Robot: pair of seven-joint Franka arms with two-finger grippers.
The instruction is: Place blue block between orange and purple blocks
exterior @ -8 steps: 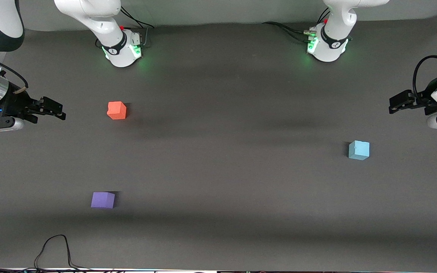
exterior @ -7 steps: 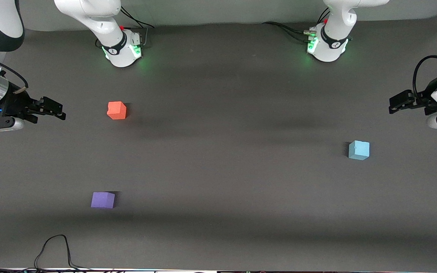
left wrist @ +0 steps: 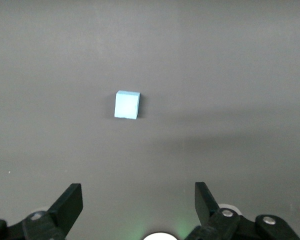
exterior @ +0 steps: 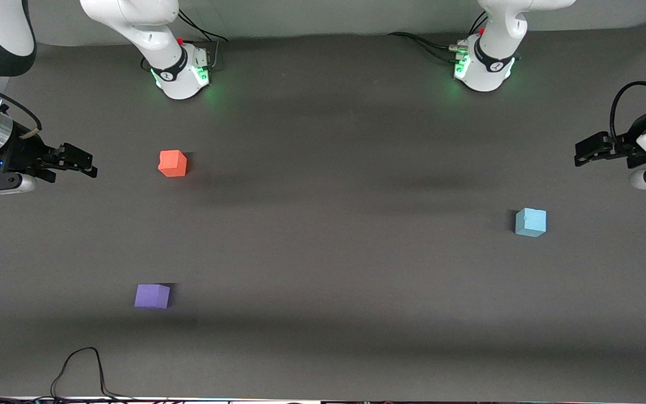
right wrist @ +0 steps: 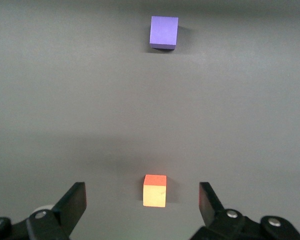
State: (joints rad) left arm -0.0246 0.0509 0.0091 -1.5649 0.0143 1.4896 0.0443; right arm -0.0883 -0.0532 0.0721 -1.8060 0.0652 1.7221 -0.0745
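Note:
The light blue block (exterior: 530, 222) sits on the dark table toward the left arm's end; it also shows in the left wrist view (left wrist: 127, 105). The orange block (exterior: 172, 163) and the purple block (exterior: 152, 295) sit toward the right arm's end, the purple one nearer the front camera; both show in the right wrist view, orange (right wrist: 155, 190) and purple (right wrist: 163, 32). My left gripper (exterior: 586, 152) hangs open and empty, up in the air at its end of the table. My right gripper (exterior: 79, 161) hangs open and empty high above the table.
A black cable (exterior: 79, 367) loops on the table near the front edge, closer to the camera than the purple block. The two arm bases (exterior: 180, 70) (exterior: 483, 67) stand along the table's back edge.

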